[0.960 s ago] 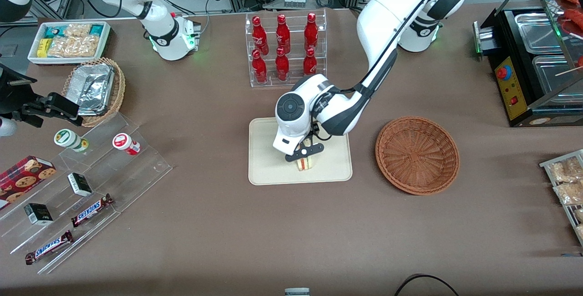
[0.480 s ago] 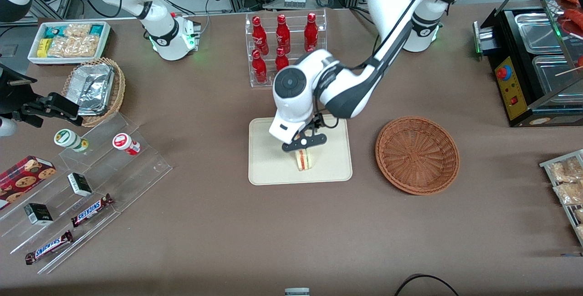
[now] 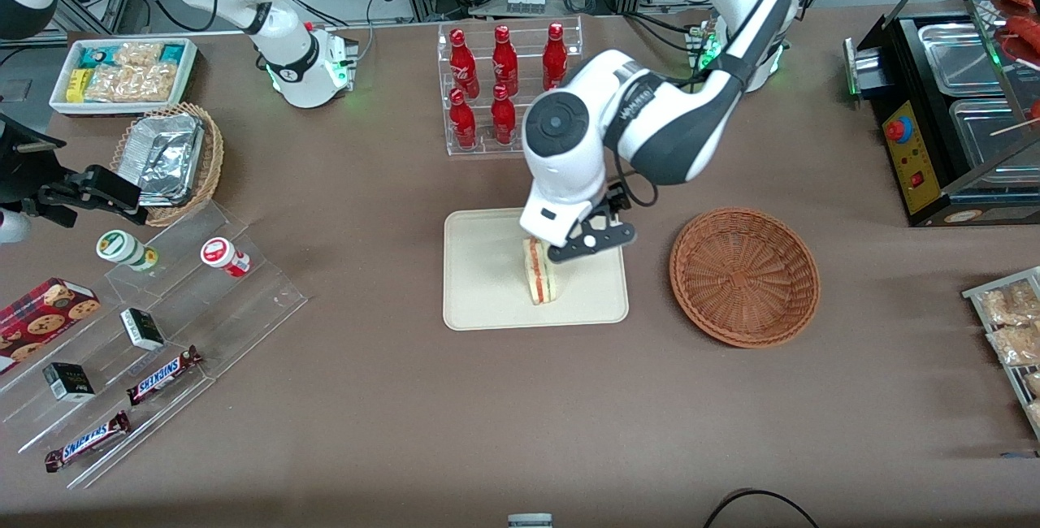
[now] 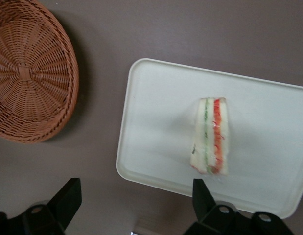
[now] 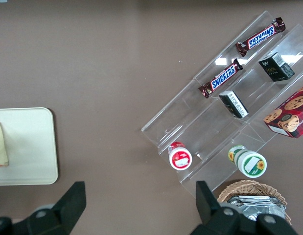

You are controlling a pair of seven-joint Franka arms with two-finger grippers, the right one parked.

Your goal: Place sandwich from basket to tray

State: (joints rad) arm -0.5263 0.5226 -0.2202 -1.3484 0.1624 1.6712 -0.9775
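Observation:
The sandwich [image 3: 539, 272] stands on its edge on the cream tray [image 3: 487, 288], its red, green and yellow layers facing up. My left gripper [image 3: 591, 242] hangs above the tray's edge nearest the basket, open and holding nothing. It is clear of the sandwich. The reddish-brown wicker basket [image 3: 743, 276] sits beside the tray toward the working arm's end, with nothing in it. In the left wrist view the sandwich [image 4: 211, 137] lies on the tray [image 4: 156, 127], the basket [image 4: 29, 73] is alongside, and the gripper [image 4: 135, 188] stands wide apart across the tray's edge. The parked arm's wrist view catches the sandwich [image 5: 0, 146] on the tray [image 5: 29, 147].
A clear rack of red bottles [image 3: 504, 85] stands farther from the camera than the tray. Toward the parked arm's end are a tan basket of foil trays [image 3: 169, 158], a white bin of snacks [image 3: 122, 73] and an acrylic step shelf [image 3: 146, 325]. A hot-food case [image 3: 959, 106] sits at the working arm's end.
The gripper has risen off the sandwich and shifted toward the basket. The sandwich stays standing on the tray, now fully uncovered.

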